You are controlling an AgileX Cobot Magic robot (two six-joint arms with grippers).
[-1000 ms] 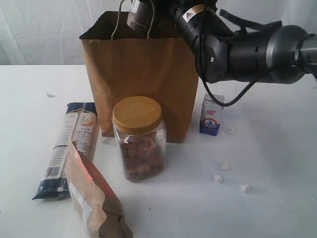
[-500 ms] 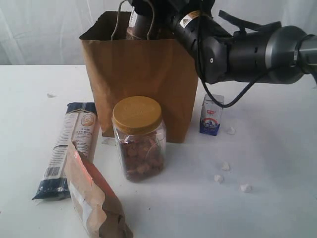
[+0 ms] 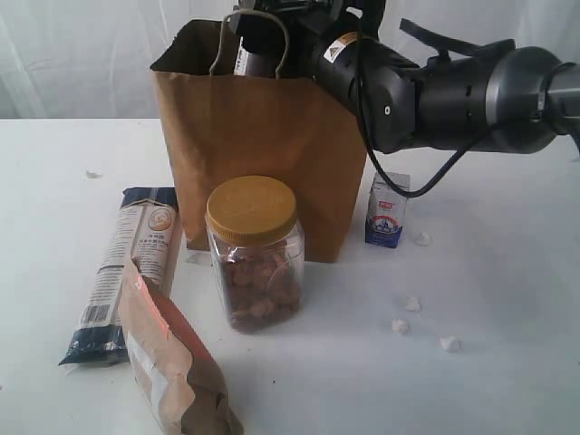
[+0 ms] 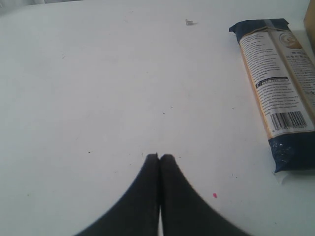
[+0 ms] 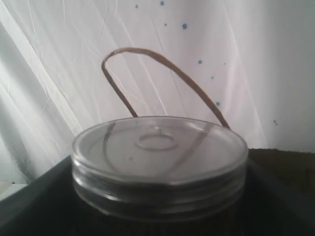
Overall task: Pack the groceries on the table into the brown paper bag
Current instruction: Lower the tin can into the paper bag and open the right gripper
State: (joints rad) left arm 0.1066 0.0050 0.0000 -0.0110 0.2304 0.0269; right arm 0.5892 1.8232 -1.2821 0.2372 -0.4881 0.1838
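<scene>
The table [image 3: 507,299] is a wide white surface, and it carries everything. At its rear middle stands the brown paper bag [image 3: 263,136], upright and with its mouth open. The right arm [image 3: 471,100], dark and thick, reaches from the right side across to the top of the bag.

In front of the bag, almost touching its wall, stands the clear yellow-lidded jar [image 3: 256,263] with brown pieces inside. To the left of the bag the long navy-beige pasta packet [image 3: 131,263] lies flat on the table. The brown-orange pouch [image 3: 168,362] sits at the near left corner, and its top covers the near end of the packet in the exterior view. The small white-blue carton [image 3: 387,210] stands upright just beside the bag's lower right corner.

The small clear-lidded container [image 5: 160,157] is at the mouth of the bag, behind a cord handle [image 3: 249,23] – its lower part is hidden by the bag's front wall. The right gripper [image 3: 258,41] pinches this container, one dark finger on each side of it.

The left gripper [image 4: 159,158] hangs over bare table with its fingers pressed together and nothing between them – the pasta packet lies apart from it.

A few small white crumbs [image 3: 400,325] are scattered on the right part of the table.
</scene>
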